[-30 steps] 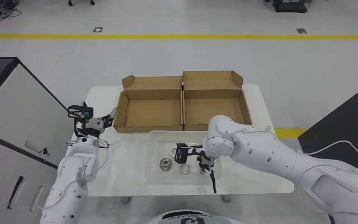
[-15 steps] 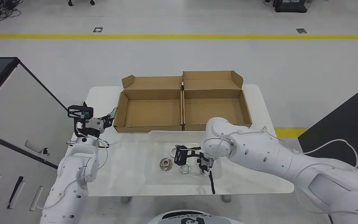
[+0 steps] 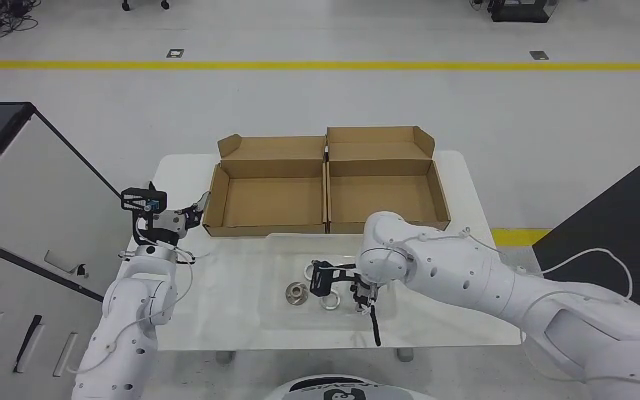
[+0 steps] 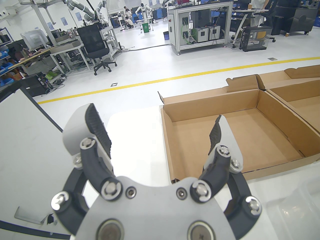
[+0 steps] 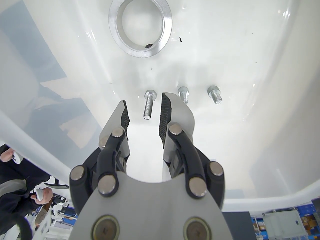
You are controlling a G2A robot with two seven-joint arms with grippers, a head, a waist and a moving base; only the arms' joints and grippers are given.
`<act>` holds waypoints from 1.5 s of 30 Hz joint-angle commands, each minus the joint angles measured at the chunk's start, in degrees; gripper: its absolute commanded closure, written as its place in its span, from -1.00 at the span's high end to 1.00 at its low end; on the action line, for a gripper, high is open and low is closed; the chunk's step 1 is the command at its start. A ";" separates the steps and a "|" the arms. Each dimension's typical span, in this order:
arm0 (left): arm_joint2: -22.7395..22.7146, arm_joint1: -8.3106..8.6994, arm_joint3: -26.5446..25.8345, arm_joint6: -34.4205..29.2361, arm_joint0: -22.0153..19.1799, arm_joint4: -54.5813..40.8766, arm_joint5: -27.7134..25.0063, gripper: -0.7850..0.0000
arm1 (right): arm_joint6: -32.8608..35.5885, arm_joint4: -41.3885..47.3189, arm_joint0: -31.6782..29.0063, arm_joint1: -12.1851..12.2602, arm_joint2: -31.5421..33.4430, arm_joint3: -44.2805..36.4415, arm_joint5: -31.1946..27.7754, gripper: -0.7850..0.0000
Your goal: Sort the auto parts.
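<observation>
Right claw (image 3: 358,292) on the move: sliding a touch leftward at lower centre of the top view, forearm trailing with it, closing in on the long hex bolt.

A silver ring (image 5: 140,21) lies flat in the white tray (image 5: 250,51). Near it lies a long hex bolt (image 5: 149,104), with two shorter bolts (image 5: 183,94) beside it, probably lying too.

The floor (image 3: 300,100) is pale grey and glossy. A yellow line (image 3: 320,65) crosses it left to right beyond the far edge of the white tabletop (image 3: 182,175). Two small square plates (image 3: 175,52) are set into the floor past the line. Far off, a black office chair (image 4: 96,43) stands at a desk (image 4: 65,47) on the left; an aluminium-framed equipment rack (image 4: 197,26) stands right of it.
</observation>
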 commanded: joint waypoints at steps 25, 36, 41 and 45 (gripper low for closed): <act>0.00 0.00 0.00 0.00 0.00 0.00 0.00 1.00 | 1.04 3.69 -0.05 0.57 4.44 -1.71 0.34 -1.00; 0.00 0.00 0.00 0.00 0.00 0.00 0.00 1.00 | 1.04 8.55 -1.07 4.28 10.67 -6.82 0.32 -1.00; 0.00 0.00 0.00 0.00 0.00 0.00 0.00 1.00 | 1.04 8.55 -1.07 4.28 10.67 -6.82 0.32 -1.00; 0.00 0.00 0.00 0.00 0.00 0.00 0.00 1.00 | 0.68 8.50 -1.27 4.28 10.63 -6.71 0.36 -1.00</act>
